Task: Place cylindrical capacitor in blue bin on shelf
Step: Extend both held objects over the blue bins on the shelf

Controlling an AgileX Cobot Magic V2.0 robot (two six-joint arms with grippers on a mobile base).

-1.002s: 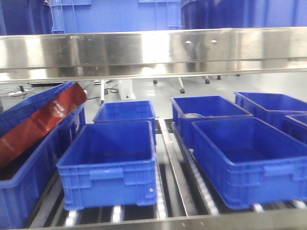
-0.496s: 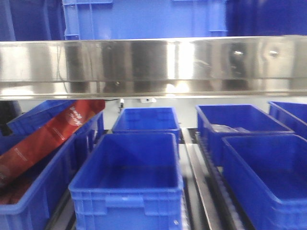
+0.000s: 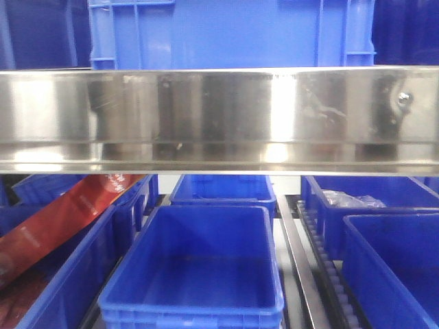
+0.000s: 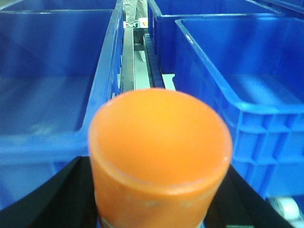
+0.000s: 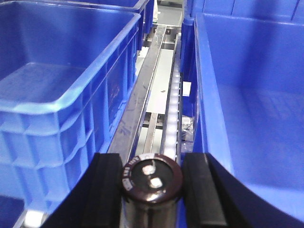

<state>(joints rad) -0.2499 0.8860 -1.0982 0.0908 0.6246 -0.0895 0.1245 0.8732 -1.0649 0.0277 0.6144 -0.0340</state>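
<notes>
The right gripper [image 5: 151, 176] is closed narrowly on the capacitor [image 5: 151, 183]. This one dark, stubby cylinder stands upright between the gripper's two black fingers [image 5: 107, 190], with two metal terminals showing on its top. Straight ahead of this gripper runs a roller rail [image 5: 172, 109] of the shelf. One left bin [image 5: 52, 71] stands ahead to its left and one right bin [image 5: 251, 95] ahead to its right, and both show bare floors. The capacitor lines up with the gap between them and sits inside neither.

The left gripper [image 4: 159, 194] holds one orange cylinder [image 4: 159, 152]. It fills the space between two dark fingers [image 4: 42, 209] and hides much of what lies ahead. Beyond it, one near bin [image 4: 52, 71] lies ahead to the left and one far bin [image 4: 247, 76] ahead to the right, with a steel strip [image 4: 135, 71] between them.

Neither gripper shows in the front view. There the shelf [image 3: 219, 116] crosses as one broad, shiny front rail with several upper bins [image 3: 226, 34] above it. Below it several bins can be seen, among them:
- a middle bin [image 3: 199, 253], with a rear bin [image 3: 223, 188] behind it
- a side bin [image 3: 89, 260] holding one leaning red packet [image 3: 62, 216]
- two bins at the other side, the rearward one [image 3: 384, 209] holding one clear bag [image 3: 350, 200]
</notes>
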